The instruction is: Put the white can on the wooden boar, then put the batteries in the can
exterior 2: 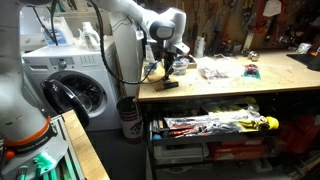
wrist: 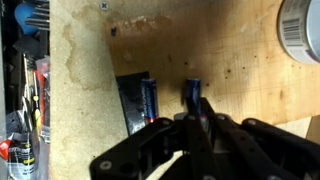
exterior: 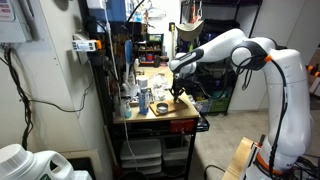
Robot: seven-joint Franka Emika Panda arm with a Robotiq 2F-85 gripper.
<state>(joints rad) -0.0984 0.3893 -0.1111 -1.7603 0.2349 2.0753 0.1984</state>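
- The Panda arm is reaching over a cluttered workshop desk, its claw pointing down at the wooden board.
- The claw is pinching 1 blue battery, whose end is showing between the fingertips; whether the cell is touching the board cannot be told.
- A 2nd blue battery is lying just beside it, resting on a dark tray that is sitting near the board's edge.
- The white can is standing upright on the board, well apart from the 2 batteries; only part of it is showing at the top right corner of the wrist view.
- In both exterior views the claw is hanging low over one end of the desk, with the batteries too small to make out.
- A washing machine is sitting beside the desk, and an open drawer of tools is showing below the desktop.
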